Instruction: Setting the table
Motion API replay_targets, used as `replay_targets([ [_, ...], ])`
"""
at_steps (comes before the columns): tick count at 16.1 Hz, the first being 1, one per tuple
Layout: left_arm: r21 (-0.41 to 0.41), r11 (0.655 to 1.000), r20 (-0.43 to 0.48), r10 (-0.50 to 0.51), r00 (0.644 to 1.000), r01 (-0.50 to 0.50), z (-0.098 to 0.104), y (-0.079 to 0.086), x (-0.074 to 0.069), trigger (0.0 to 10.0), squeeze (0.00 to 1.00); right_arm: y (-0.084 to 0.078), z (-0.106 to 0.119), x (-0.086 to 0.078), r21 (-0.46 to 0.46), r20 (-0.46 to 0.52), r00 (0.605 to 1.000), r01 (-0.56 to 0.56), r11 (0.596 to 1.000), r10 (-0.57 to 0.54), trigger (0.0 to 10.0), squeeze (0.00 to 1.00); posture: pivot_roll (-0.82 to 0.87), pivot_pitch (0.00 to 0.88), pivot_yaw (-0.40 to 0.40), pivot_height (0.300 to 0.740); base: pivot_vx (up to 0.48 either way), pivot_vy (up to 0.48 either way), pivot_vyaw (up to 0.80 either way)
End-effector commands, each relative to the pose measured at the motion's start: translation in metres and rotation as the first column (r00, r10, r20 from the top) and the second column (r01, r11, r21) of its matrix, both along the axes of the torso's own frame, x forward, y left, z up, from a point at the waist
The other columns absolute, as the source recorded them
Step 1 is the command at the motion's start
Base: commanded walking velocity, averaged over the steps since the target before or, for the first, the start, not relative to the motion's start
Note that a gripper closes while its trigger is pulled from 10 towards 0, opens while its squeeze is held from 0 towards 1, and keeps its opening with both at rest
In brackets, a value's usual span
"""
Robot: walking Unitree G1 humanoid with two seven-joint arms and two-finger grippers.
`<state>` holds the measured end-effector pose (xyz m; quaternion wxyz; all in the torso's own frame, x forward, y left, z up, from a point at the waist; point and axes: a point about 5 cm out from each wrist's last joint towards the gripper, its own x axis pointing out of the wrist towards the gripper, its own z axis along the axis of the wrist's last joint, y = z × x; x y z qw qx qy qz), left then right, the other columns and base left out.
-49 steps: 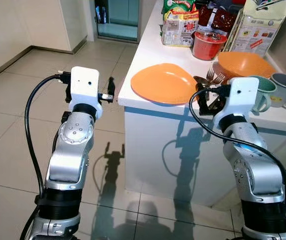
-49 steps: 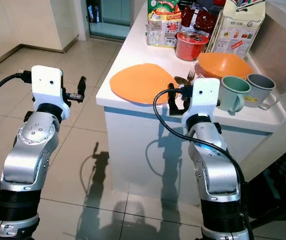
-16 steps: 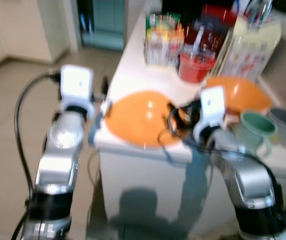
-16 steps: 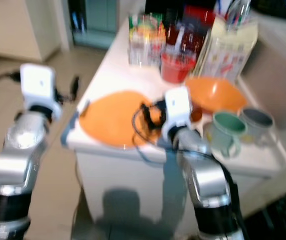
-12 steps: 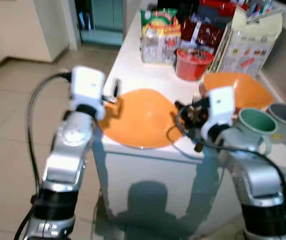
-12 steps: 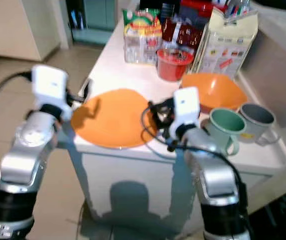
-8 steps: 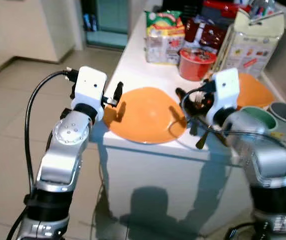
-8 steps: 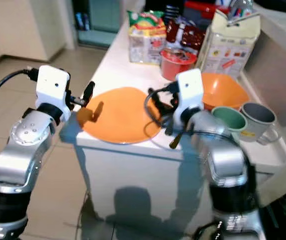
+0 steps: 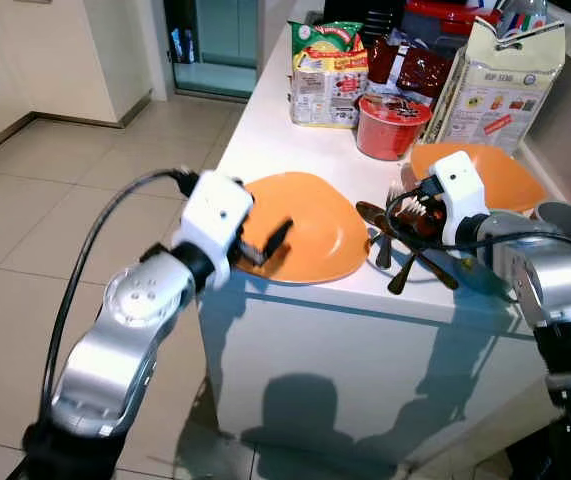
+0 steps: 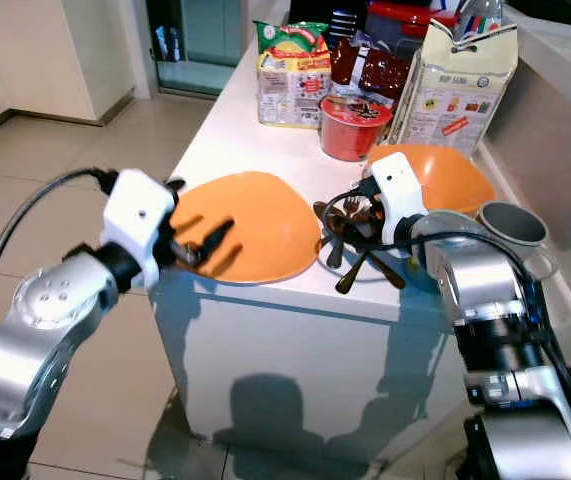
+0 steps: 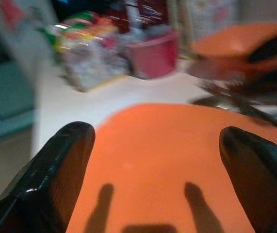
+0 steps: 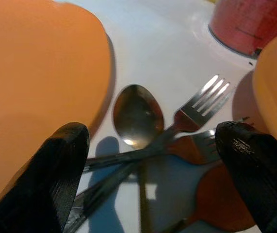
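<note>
Judging by how things lie, the table setting has barely begun: the flat orange plastic plate point(image 9: 300, 227) lies at the near corner of the white counter point(image 9: 265, 130), and everything else is bunched around it rather than laid out. Just beside the plate, on the side away from the open floor, a heap of steel cutlery point(image 12: 143, 141) (a spoon and at least two forks) lies crossed over itself. Beyond that heap sits the orange bowl point(image 9: 495, 170), with a grey mug point(image 9: 565, 222) near it. Behind the plate stand a red lidded tub point(image 9: 392, 125) and snack packets. The left gripper point(image 9: 263, 243) hangs over the plate's near edge, fingers spread wide and grasping nothing; the right gripper point(image 12: 148, 170) hovers directly above the cutlery, likewise spread and empty. Plate, bowl, mug and cutlery probably all remain to be carried off. The right arm covers whatever stands next to the mug, the lowest cutlery pieces cannot be counted, and the left wrist view is blurred.
</note>
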<state>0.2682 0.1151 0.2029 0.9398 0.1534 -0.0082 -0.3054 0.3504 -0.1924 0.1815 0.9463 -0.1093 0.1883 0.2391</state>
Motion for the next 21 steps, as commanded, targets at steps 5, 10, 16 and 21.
replay_targets([
  [5,0.018,0.990,-0.067,-0.136,0.988,0.138,-0.002,-0.010,-0.014,10.0,0.00,-0.001,0.011,0.005,-0.061,-0.071,0.991,-0.113,0.992,0.109,10.0,0.36,-0.01,0.000,-0.066,0.740,0.000,0.000,0.00],
  [10,0.017,0.988,-0.077,-0.152,0.985,0.153,-0.001,-0.015,-0.012,10.0,0.00,-0.013,0.008,0.011,-0.088,-0.184,0.975,-0.143,0.986,0.125,10.0,0.00,-0.03,0.000,-0.047,0.740,0.000,0.000,0.00],
  [16,0.021,0.984,-0.087,-0.177,0.980,0.179,-0.002,-0.019,-0.010,10.0,0.00,-0.016,-0.012,0.017,-0.133,-0.300,0.946,-0.170,0.976,0.124,10.0,0.00,-0.04,0.000,-0.035,0.740,0.000,0.000,0.00],
  [21,0.021,0.985,-0.088,-0.168,0.982,0.171,-0.003,-0.020,-0.009,10.0,0.00,-0.008,-0.013,0.024,-0.108,-0.321,0.936,-0.189,0.976,0.146,3.4,0.00,-0.04,0.000,-0.043,0.740,0.000,0.000,0.00],
])
